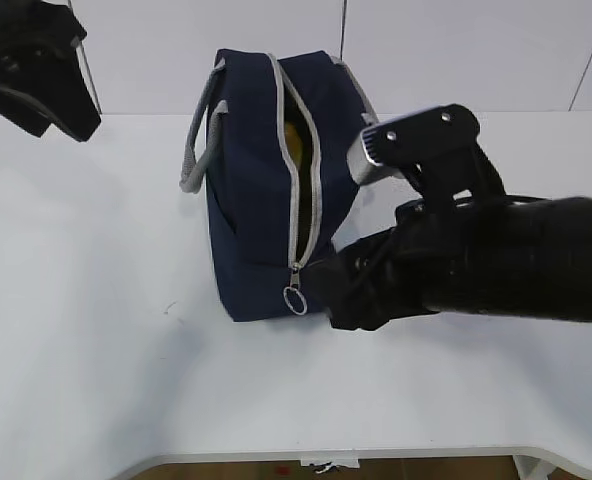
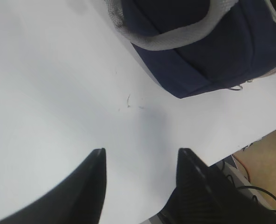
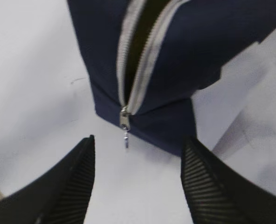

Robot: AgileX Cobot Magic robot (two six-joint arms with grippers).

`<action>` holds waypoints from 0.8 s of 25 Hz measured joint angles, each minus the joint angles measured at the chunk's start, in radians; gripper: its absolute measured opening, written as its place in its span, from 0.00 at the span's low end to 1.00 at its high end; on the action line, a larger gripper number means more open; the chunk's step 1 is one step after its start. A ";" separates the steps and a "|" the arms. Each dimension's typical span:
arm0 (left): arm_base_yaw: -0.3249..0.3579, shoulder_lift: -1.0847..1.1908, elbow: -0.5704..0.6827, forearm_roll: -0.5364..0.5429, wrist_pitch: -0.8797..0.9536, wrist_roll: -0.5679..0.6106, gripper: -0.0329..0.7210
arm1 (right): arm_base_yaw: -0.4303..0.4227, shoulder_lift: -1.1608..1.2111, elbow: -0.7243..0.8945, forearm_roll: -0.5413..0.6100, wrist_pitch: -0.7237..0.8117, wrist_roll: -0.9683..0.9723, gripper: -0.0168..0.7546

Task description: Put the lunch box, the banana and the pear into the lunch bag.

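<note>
Clearly the lunch bag (image 1: 261, 190) is our centre of attention: it stands on the white table (image 1: 86, 330) with its zipper (image 3: 137, 60) drawn apart along the top, the slider and its ring pull (image 1: 295, 299) hanging at the near end. Through the slit we see something yellow (image 1: 297, 143) inside — banana or pear, we cannot tell which — and no lunch box, banana or pear lies on the table in any view, so we judge the packing done or nearly so, though the lunch box itself is hidden from us.

Our right gripper (image 3: 137, 179) hovers just short of the pull, jaws spread wide and holding nothing. If closing the bag is what remains, we should line the fingers up on either side of the small ring, pinch it squarely, and draw along the zipper line — pulling sideways would likely drag the soft bag.

Our left gripper (image 2: 140, 179) hangs apart over bare table near the grey handle (image 2: 175, 37), also spread and empty; it could steady the bag.
</note>
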 joint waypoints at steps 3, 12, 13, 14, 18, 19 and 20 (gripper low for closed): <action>0.000 0.000 0.000 0.000 0.000 0.000 0.54 | 0.000 0.030 0.093 -0.011 -0.216 0.000 0.61; 0.000 0.000 0.000 0.000 0.000 -0.002 0.54 | 0.000 0.097 0.231 -0.284 -0.499 0.214 0.61; 0.000 0.000 0.000 0.000 0.000 -0.004 0.54 | 0.000 0.107 0.231 -0.329 -0.520 0.246 0.61; 0.000 0.000 0.000 0.000 0.000 -0.004 0.54 | 0.000 0.118 0.231 -0.354 -0.537 0.268 0.61; 0.000 0.000 0.000 -0.012 0.000 -0.004 0.54 | 0.000 0.186 0.231 -0.439 -0.621 0.304 0.61; 0.000 0.000 0.000 -0.012 0.000 -0.004 0.54 | 0.000 0.200 0.231 -0.444 -0.637 0.312 0.61; 0.000 0.000 0.000 -0.012 0.000 -0.004 0.54 | 0.000 0.217 0.231 -0.448 -0.651 0.312 0.61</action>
